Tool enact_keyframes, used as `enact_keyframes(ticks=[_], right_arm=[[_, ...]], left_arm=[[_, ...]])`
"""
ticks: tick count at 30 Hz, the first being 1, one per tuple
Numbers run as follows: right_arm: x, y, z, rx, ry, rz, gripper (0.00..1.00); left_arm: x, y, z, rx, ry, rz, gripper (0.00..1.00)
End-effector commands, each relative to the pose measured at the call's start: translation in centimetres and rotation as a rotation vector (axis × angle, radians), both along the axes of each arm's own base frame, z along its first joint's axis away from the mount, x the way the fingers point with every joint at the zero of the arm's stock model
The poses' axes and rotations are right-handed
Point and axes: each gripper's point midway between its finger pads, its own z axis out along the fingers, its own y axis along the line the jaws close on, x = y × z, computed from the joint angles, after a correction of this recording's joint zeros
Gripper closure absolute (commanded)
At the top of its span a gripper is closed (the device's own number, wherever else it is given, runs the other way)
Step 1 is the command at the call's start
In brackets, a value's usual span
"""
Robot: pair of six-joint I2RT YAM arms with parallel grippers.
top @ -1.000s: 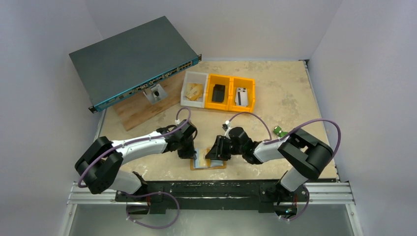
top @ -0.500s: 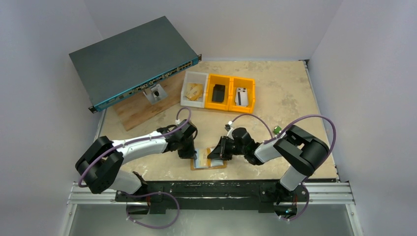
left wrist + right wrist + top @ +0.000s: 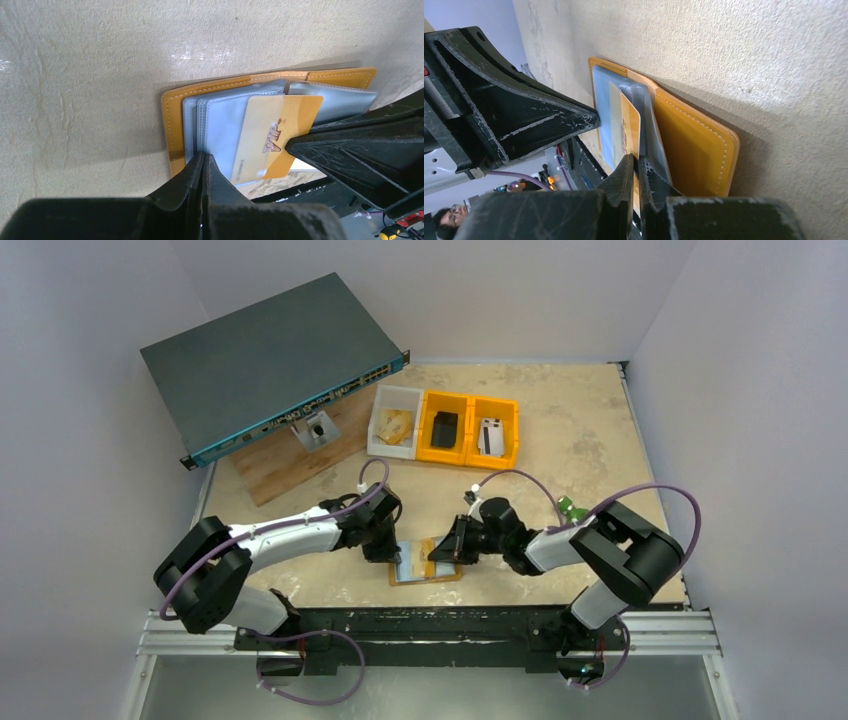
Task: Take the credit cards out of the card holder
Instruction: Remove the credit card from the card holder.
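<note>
right gripper pinched gold VIP card, long axis across it | left gripper, closed, pinned card holder opposite

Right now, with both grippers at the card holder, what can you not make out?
- Left wrist view: the digits on the gold card are too small to read.
- Right wrist view: whether the right gripper pinches the card alone or a sleeve too; its own fingers hide this.
- Top view: the card holder is too small to count its cards.
</note>
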Motion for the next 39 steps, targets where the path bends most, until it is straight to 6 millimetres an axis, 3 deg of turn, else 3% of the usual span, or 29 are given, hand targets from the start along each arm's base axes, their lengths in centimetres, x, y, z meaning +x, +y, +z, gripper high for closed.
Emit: enact_keyframes(ticks=[1, 13, 21, 29, 32, 39], right_arm=[[0.5, -1.2, -0.7, -0.070, -0.027, -0.019, 1.00], [0.7, -2.5, 0.2, -0.115, -0.059, -0.022, 1.00], [1.5, -2.5, 2.2, -0.112, -0.103, -0.028, 1.00], [1.8, -2.1, 4.6, -0.087, -0.141, -0.013, 1.00], [2.0, -1.9, 5.3, -0.081, -0.153, -0.010, 1.00], [2.3, -1.2, 7.3, -0.033, -0.173, -0.005, 1.00]], left_arm=[[-2.3, 4.5, -3.4, 0.204, 0.083, 0.026, 1.00], [-1.6, 3.5, -2.3, 0.161, 0.053, 0.000, 1.00], [-0.5, 2.2, -0.7, 0.109, -0.001, -0.040, 1.00], [0.3, 0.7, 2.1, 0.033, -0.068, -0.092, 1.00], [0.6, 0.3, 3.7, -0.003, -0.111, -0.108, 0.92], [1.0, 0.7, 6.9, -0.029, -0.188, -0.113, 0.61]])
